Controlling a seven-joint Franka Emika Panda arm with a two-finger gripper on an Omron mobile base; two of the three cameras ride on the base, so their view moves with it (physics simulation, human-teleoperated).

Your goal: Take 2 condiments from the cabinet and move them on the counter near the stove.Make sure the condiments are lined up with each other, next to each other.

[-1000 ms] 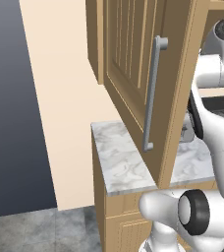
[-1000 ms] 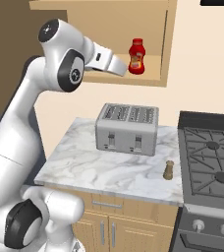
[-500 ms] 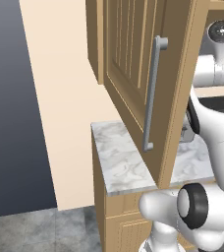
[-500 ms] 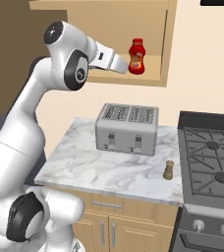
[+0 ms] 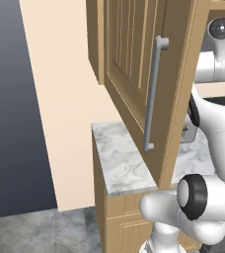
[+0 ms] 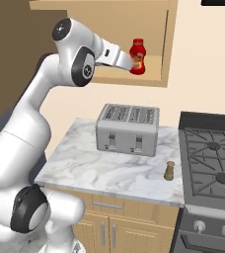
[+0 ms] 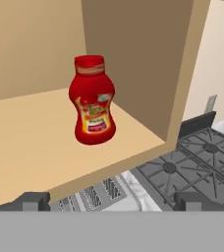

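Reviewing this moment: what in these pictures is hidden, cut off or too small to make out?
- Left base view: the open cabinet door and the arm hide the shelf and most of the counter.
- Right base view: the gripper overlaps the red bottle; contact is unclear.
- Right base view: the stove is cut off by the right edge.
- Hand view: the red bottle's label text is unreadable.

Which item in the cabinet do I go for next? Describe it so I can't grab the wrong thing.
Find the open wooden wall cabinet above the marble counter, left of the stove. On its shelf stands a red bottle with a red cap and a label, just ahead of the open claw. It is the shelf's sole visible item; the wooden shaker is already down beside the stove.
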